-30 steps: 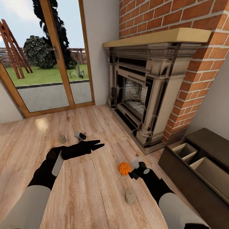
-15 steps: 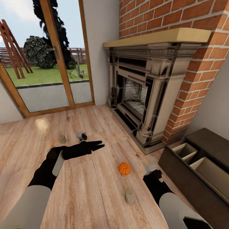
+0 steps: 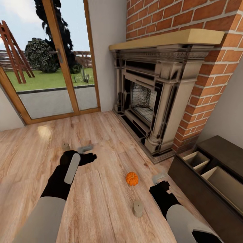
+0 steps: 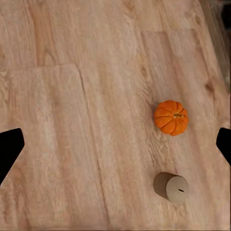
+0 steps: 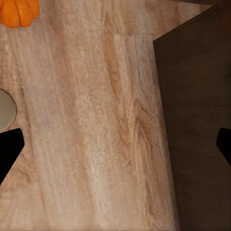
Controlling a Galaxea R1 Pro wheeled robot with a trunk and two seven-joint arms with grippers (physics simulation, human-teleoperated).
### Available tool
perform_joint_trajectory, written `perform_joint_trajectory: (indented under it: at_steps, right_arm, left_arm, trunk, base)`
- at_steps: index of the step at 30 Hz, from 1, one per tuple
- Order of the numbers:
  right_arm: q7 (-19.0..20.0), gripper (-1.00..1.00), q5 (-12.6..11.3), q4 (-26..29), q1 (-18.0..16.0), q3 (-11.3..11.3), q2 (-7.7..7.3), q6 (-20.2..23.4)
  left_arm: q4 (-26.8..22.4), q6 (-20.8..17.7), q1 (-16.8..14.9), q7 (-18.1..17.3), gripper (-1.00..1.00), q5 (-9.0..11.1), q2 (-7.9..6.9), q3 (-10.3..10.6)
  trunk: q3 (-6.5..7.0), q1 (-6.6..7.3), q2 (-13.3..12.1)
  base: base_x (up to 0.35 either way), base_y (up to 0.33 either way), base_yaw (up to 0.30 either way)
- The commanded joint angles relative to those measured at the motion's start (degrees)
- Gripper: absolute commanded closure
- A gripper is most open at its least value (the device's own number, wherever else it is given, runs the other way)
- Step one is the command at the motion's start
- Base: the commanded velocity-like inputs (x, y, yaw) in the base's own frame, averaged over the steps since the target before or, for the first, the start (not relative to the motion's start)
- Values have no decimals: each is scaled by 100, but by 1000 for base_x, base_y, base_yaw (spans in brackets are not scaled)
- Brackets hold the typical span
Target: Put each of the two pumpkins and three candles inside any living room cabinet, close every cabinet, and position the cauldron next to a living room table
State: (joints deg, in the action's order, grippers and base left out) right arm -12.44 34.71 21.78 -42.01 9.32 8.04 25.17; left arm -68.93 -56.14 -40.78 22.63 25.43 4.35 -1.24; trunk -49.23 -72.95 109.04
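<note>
Pumpkin (image 3: pixel 132 179) and candle (image 3: pixel 137 208) sit apart on the floor (image 3: pixel 101 202). Left claw (image 4: pixel 115 144) and right claw (image 5: pixel 115 144) both spread, empty. Cabinet (image 3: pixel 206 189) drawer stands open.

Pumpkin (image 5: pixel 18 12), candle (image 5: pixel 6 109) — dark cabinet (image 5: pixel 195 125) opposite.

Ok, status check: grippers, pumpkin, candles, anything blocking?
Left gripper and right gripper open, empty. Pumpkin and two candles on floor. Cabinet drawer open. Nothing in the way.
</note>
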Motion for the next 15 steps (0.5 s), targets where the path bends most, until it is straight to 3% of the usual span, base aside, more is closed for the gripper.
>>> perform_joint_trajectory:
  at_steps: [1,3,4,7,9,10,11,15]
  right_arm:
    - [5,-100,1,11,0,0,2,-1]
    - [10,-100,-9,53,0,-4,14,-1]
    - [21,-100,-30,122,-20,-8,35,29]
    - [29,-100,-224,164,-103,-9,78,67]
    - [30,-100,-365,155,-164,-9,73,85]
    - [97,-100,-511,76,-307,-4,64,224]
    - [140,-100,-535,47,-342,-3,63,279]
    - [952,-100,-621,-328,-675,5,58,659]
  left_arm:
    - [-17,-2,0,-14,-100,231,-13,3]
    - [-56,-2,0,-66,-100,664,-89,3]
    - [-172,1,-1,-279,-100,1178,-229,-12]
    - [-229,18,-1,-998,-100,1788,-498,-85]
    - [-199,23,-1,-1351,-100,1938,-564,-157]
    - [-105,73,-1,-1728,-100,2028,-579,-201]
    - [-93,93,-1,-1796,-100,2044,-575,-203]
    - [-152,216,-36,-2091,-100,2101,-362,-202]
  trunk:
    - [-18,-23,42]
    - [-54,-67,122]
    - [-72,-88,162]
    - [-126,-154,282]
    - [-162,-198,362]
    - [-180,-220,403]
    - [-198,-242,443]
    - [-270,-330,603]
  base:
    - [0,0,0]
    - [0,0,0]
    - [0,0,0]
    - [0,0,0]
    - [0,0,0]
    - [0,0,0]
    - [0,0,0]
    - [0,0,0]
